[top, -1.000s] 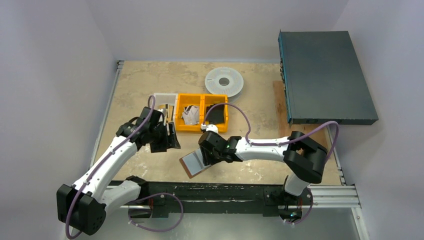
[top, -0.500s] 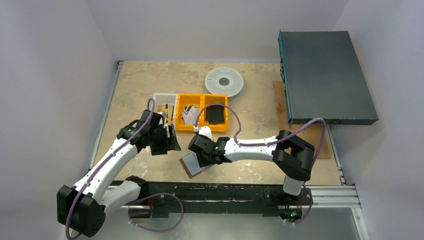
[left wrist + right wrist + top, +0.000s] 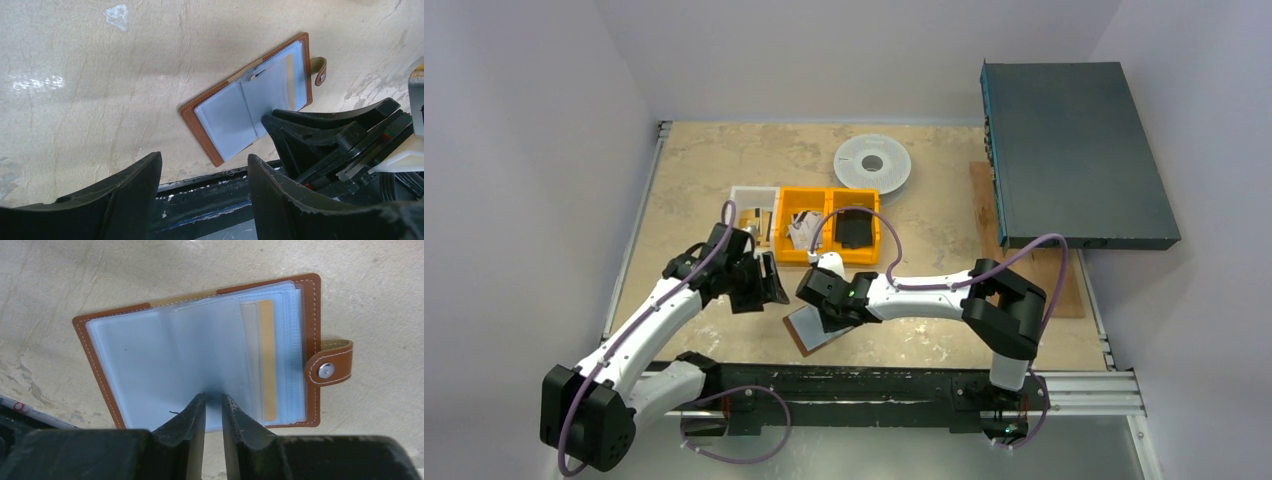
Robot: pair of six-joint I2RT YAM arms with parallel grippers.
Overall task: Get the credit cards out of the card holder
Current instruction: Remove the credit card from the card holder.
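1. Since a second ago the right gripper [image 3: 826, 312] has slid toward 9 o'clock over the card holder [image 3: 809, 330], and its fingers have drawn in.
2. They now leave a narrow slit astride the holder's centre fold [image 3: 214, 390]. I cannot tell whether they pinch a sleeve.
3. The holder lies open on the table, its long axis running from 8 to 2 o'clock in the top view.
4. The left gripper [image 3: 766, 287] hovers with its fingers wide and empty. The holder lies at its 4 o'clock, so the right gripper is nearer.
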